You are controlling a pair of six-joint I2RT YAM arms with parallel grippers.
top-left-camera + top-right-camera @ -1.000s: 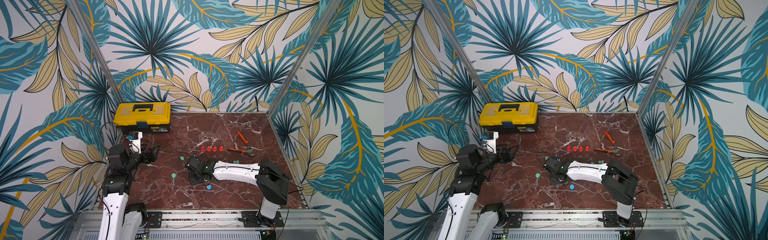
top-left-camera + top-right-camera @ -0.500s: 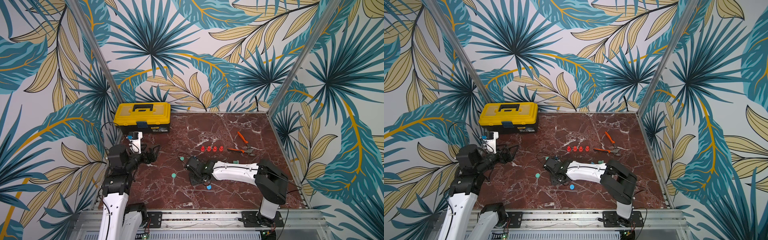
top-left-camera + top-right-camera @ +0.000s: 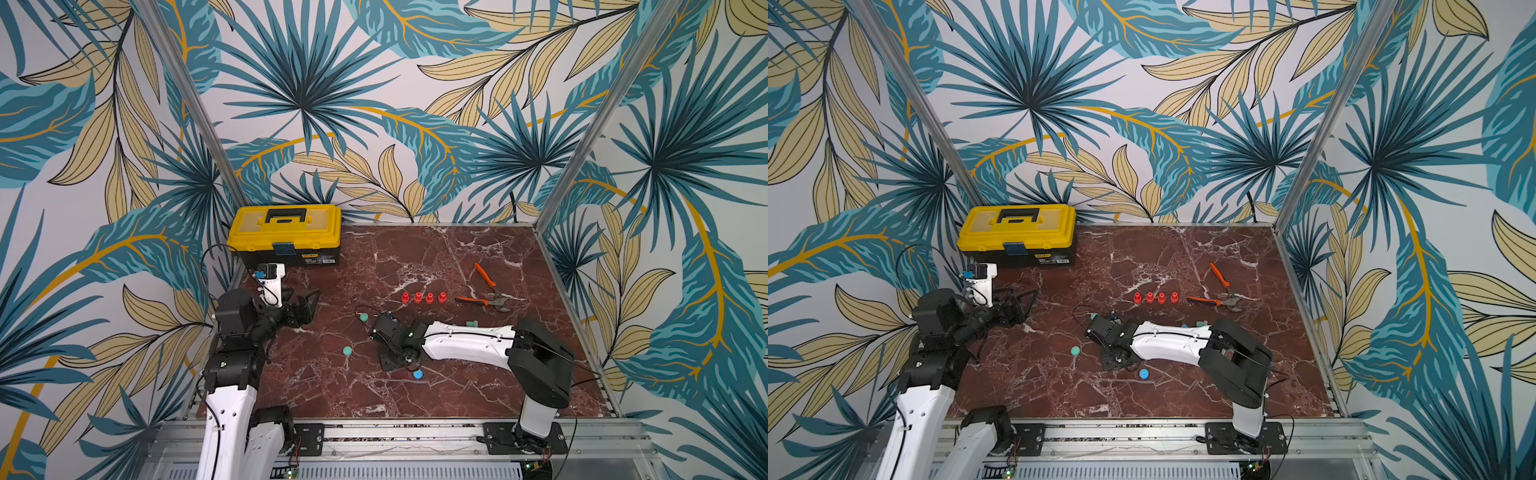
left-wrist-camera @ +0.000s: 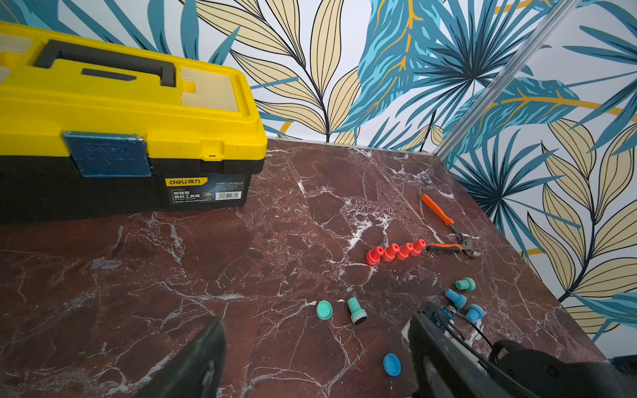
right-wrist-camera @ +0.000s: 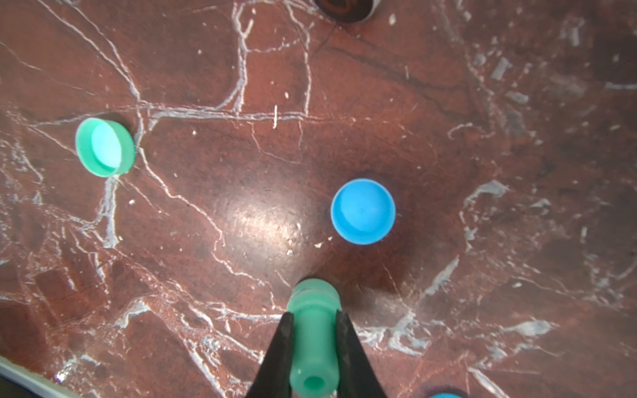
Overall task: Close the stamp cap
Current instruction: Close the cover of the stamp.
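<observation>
In the right wrist view my right gripper (image 5: pixel 314 315) is shut on the handle of a green stamp (image 5: pixel 313 344), held just above the table. A blue cap (image 5: pixel 363 211) lies a little ahead of it, and an open green cap (image 5: pixel 105 147) lies farther off. Both top views show these caps: green (image 3: pixel 347 351) (image 3: pixel 1075 351) and blue (image 3: pixel 418 375) (image 3: pixel 1144 374). The right gripper (image 3: pixel 397 359) points down between them and hides the held stamp. My left gripper (image 3: pixel 309 301) (image 4: pixel 317 372) hangs open and empty at the table's left.
A second green stamp (image 4: pixel 356 310) lies on its side near the green cap. Several red stamps (image 3: pixel 424 297) stand in a row beside orange pliers (image 3: pixel 486 291). More blue stamps (image 4: pixel 455 298) and a green one (image 4: pixel 465 284) sit by the right arm. A yellow toolbox (image 3: pixel 286 232) stands back left.
</observation>
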